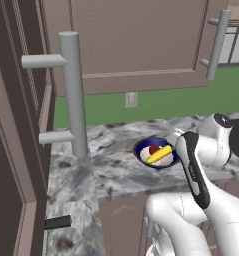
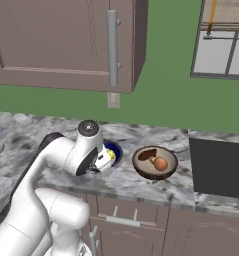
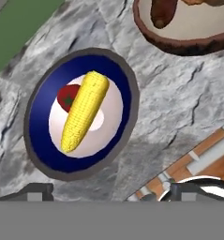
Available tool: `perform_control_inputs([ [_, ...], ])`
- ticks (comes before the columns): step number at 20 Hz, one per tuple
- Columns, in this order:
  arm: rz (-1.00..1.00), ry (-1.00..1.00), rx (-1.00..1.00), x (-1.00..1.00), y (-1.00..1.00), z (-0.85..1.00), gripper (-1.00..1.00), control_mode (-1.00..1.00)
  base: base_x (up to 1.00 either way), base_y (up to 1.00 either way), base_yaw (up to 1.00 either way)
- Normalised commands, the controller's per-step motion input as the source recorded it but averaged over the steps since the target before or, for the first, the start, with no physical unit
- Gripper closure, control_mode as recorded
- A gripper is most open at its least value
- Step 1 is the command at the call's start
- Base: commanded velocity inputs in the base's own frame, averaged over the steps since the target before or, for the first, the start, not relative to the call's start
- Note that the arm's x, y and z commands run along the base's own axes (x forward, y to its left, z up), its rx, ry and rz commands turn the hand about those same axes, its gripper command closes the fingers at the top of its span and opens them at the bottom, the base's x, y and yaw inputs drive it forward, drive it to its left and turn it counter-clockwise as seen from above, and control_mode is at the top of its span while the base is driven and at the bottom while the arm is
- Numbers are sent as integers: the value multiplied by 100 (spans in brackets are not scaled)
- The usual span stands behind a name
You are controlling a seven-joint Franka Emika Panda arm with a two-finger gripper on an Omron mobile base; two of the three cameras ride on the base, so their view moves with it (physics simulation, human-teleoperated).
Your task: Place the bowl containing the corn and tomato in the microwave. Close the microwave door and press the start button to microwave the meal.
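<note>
2 dark fingertips (image 3: 38,191) of the claw (image 3: 111,192) are standing wide apart and released at the bottom of the hand view, gripping nothing, with the bowl (image 3: 80,115) lying just beyond them and not touching either one. In the bowl the corn (image 3: 84,112) is lying across the white inside, and the tomato (image 3: 69,97) is sitting half under it. Bare marble counter (image 3: 179,103) is ringing the bowl on every side, so open room is showing all around its rim. 1 brown bowl (image 3: 179,42) is resting near, clearly apart from the blue rim; from the right base view it is sitting to the right of the blue bowl and holding 2 or 3 brownish items, too small to name. Close to the bowl, the counter's front edge is dropping off toward a wooden floor (image 3: 212,159). From the left base view, the arm is reaching over the bowl from the right. Farther out, a green wall (image 1: 161,102) is rising behind the counter, brown upper cabinets (image 1: 136,45) are hanging above, and a window (image 2: 223,47) is showing at far right.
</note>
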Motion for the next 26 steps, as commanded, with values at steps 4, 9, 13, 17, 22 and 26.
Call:
perform_control_inputs([
  [4, -4, 12, 21, 12, -6, -27, -100, -100, 0, 0, 0],
  [9, 0, 15, 15, 35, -10, -12, -100, -100, 0, 0, 0],
  [13, 0, 12, 9, 36, -13, -10, -100, -100, 0, 0, 0],
  [17, 0, 10, 6, 41, -29, -15, -100, -100, 0, 0, 0],
  [22, 0, 5, 4, 34, -22, -26, -100, -100, 0, 0, 0],
  [26, 0, 0, 0, 25, -1, -29, -100, -100, 0, 0, 0],
])
